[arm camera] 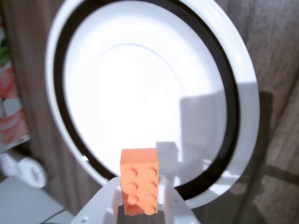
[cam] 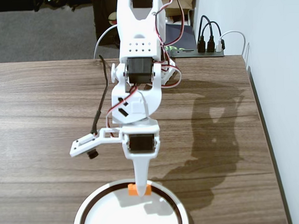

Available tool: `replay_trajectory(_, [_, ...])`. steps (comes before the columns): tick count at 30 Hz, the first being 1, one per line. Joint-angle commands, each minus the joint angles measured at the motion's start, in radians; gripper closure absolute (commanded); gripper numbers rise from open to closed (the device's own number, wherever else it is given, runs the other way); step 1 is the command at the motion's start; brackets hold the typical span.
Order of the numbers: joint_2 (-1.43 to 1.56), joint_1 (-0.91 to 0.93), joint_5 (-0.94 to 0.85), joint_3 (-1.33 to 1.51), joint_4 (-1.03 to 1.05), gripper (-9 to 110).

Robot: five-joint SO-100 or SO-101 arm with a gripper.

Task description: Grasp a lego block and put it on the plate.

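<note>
Your pincer [arm camera: 140, 205] is pinching the small orange plastic lego block [arm camera: 138, 179] just above the large round white plate [arm camera: 243, 93] at the tabletop's [cam: 41, 120] near edge, ready for release.

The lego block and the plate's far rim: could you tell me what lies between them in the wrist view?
Nothing but the plate's white surface and its dark brown ring. The lego block sits held in the gripper.

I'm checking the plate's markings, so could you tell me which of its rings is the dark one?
On the plate, the narrow ring just inside the thick white rim is dark brown; rim and centre are white.
</note>
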Motion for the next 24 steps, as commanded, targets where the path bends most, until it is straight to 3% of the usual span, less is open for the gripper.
replay_trajectory(1, [-0.014, 0.005, 0.012, -0.084, 0.06, 95])
replay_trajectory(24, [-0.199, 0.049, 0.064, -0.245, 0.156, 95])
